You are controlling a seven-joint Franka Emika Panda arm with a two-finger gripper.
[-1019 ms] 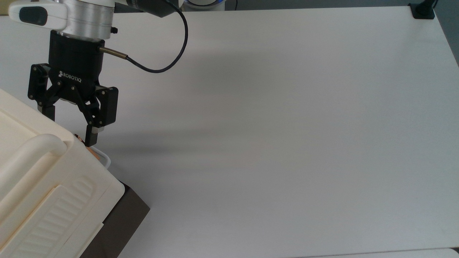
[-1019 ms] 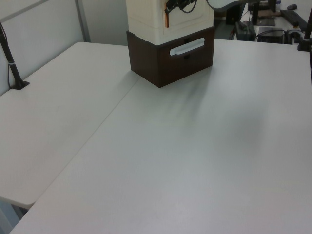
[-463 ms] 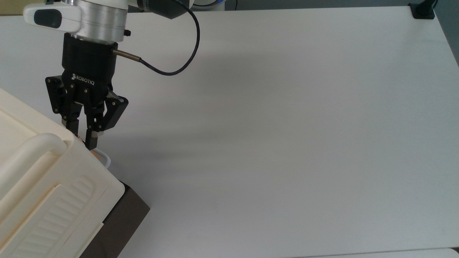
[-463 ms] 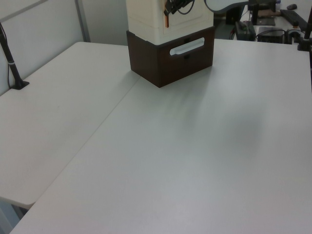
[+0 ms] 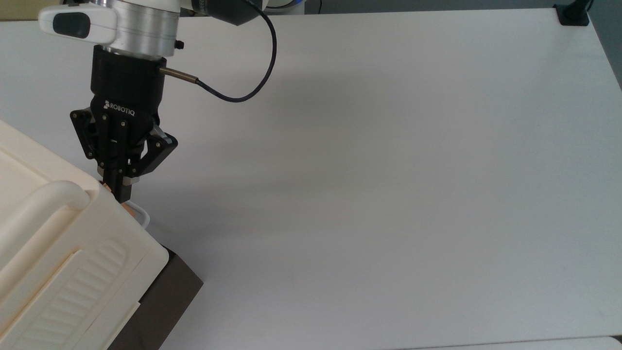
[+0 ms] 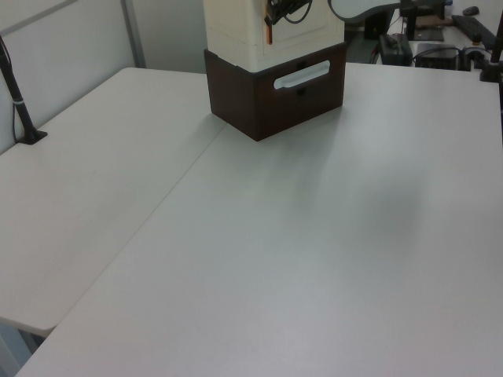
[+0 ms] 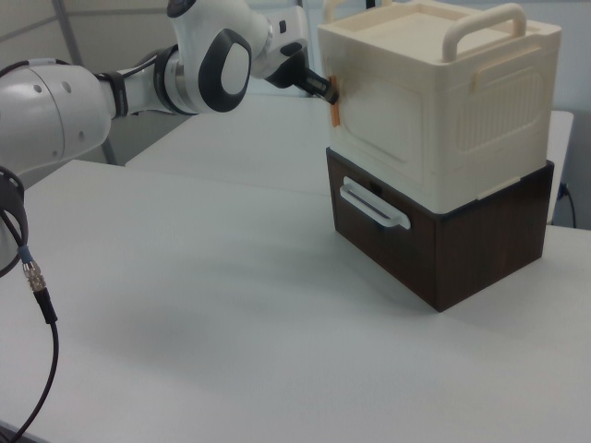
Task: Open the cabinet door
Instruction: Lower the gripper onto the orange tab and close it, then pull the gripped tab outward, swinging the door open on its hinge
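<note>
Top view, from its left: the cabinet occupies the lower-left corner of the worktop, cream body on a dark brown base. The cabinet door, seen in the right view facing the right view's left, lies flush and closed. Its copper handle tab sits at the door's side edge nearest the arm. The gripper has its jaws drawn narrow, pinched on that tab. Judgement: the pull should follow the door's hinge arc, keeping the pinch square so the thin tab does not slip. The arm reaches in from the right view's left, wrist slanting downward, fingers pointing at the cabinet corner.
</note>
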